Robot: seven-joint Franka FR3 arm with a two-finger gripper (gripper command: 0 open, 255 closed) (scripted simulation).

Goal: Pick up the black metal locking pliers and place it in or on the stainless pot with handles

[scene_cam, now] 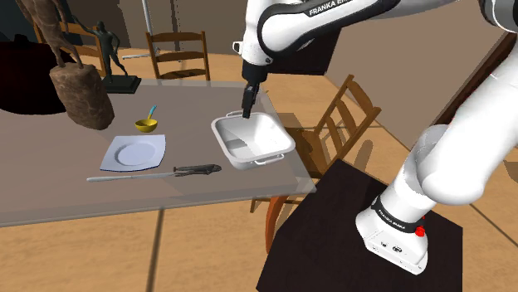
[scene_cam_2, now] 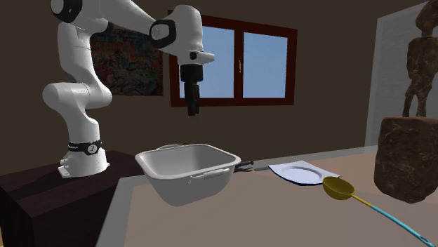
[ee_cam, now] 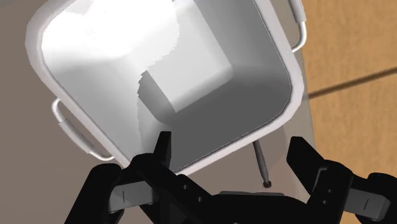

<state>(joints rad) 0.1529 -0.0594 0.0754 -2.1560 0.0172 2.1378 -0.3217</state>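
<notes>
Little of the task looks done. The pot (scene_cam: 242,156), pale grey with a loop handle at either end, stands on the table (scene_cam: 50,195), and its inside looks bare in the wrist view, with only light and shade on the walls. The dark tool I take to be the locking pliers (scene_cam: 197,170) lies flat on the table just beside the pot, on the shoulder view's left of it, not touching the wall. A long thin grey bar runs on from it, away from the pot (whether that bar is part of the tool I cannot tell). So the pickup, the carry and the drop all appear to be left.

The gripper (scene_cam: 246,112) hangs above the pot, by its rim on the pliers' side, pointing down. Its jaws stand wide apart and clasp nothing. The pliers are well below the jaws, their end showing between the open fingers just past the pot's rim. To reach them the arm would likely have to leave the pot and come down to the table beside it.
</notes>
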